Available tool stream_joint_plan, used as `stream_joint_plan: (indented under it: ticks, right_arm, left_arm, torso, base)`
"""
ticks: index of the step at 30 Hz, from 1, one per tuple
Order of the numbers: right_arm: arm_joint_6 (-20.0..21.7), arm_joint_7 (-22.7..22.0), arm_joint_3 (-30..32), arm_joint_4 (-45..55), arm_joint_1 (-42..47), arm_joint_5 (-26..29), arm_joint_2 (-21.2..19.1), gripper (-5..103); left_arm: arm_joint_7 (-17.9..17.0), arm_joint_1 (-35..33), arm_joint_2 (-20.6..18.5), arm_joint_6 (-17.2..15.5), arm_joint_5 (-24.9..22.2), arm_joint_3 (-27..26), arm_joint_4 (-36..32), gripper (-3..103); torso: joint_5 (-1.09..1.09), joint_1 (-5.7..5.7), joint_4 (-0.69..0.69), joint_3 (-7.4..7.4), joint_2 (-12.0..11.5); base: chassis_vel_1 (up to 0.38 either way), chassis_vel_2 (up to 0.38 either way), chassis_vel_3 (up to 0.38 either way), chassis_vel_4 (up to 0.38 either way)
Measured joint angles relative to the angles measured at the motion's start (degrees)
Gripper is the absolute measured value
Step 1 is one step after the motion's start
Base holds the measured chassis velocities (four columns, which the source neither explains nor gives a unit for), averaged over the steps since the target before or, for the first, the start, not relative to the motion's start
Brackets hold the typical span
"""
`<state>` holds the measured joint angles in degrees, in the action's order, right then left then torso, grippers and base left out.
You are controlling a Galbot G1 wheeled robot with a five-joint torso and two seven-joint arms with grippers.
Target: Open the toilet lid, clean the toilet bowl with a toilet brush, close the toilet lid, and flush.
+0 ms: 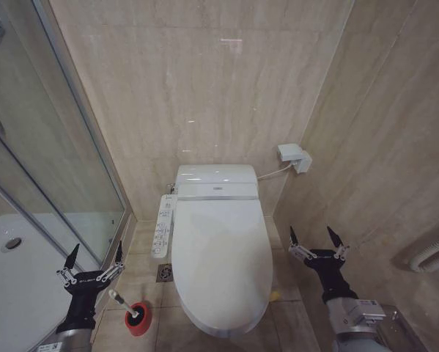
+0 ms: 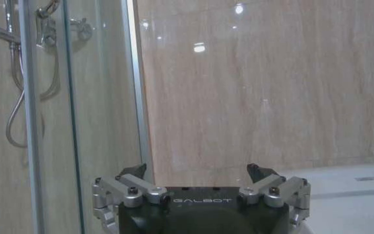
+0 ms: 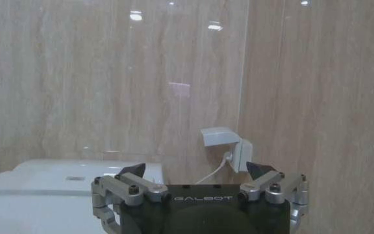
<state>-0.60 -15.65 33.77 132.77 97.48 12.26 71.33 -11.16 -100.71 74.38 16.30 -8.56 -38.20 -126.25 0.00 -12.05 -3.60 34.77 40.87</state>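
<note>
The toilet lid (image 1: 220,257) lies closed over the toilet bowl, which is hidden beneath it. It is glossy white and sits in the middle of the head view. The toilet brush (image 1: 121,302) stands tilted in its red holder cup (image 1: 138,320) on the floor left of the toilet. My left gripper (image 1: 96,251) hangs open just above and left of the brush, holding nothing. My right gripper (image 1: 316,235) is open to the right of the toilet, near the side wall. In the wrist views both grippers (image 2: 198,170) (image 3: 196,168) show spread fingers with nothing between them.
A control panel (image 1: 163,227) runs along the toilet's left side, with a floor drain (image 1: 165,272) beside it. A glass shower enclosure (image 1: 50,147) and white shower tray (image 1: 14,279) stand at the left. A wall socket box (image 1: 294,157) with a cable is at the back right.
</note>
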Motion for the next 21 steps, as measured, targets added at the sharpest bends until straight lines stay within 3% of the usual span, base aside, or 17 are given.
stream_joint_plan:
  ticks: [21]
  right_arm:
    - [0.00, 0.00, 0.00, -0.01, 0.00, 0.00, 0.00, 100]
  left_arm:
    - [0.00, 0.00, 0.00, 0.00, 0.00, 0.00, 0.00, 100]
  torso:
    - [0.00, 0.00, 0.00, 0.00, 0.00]
  base:
    - [0.000, 0.000, 0.000, 0.000]
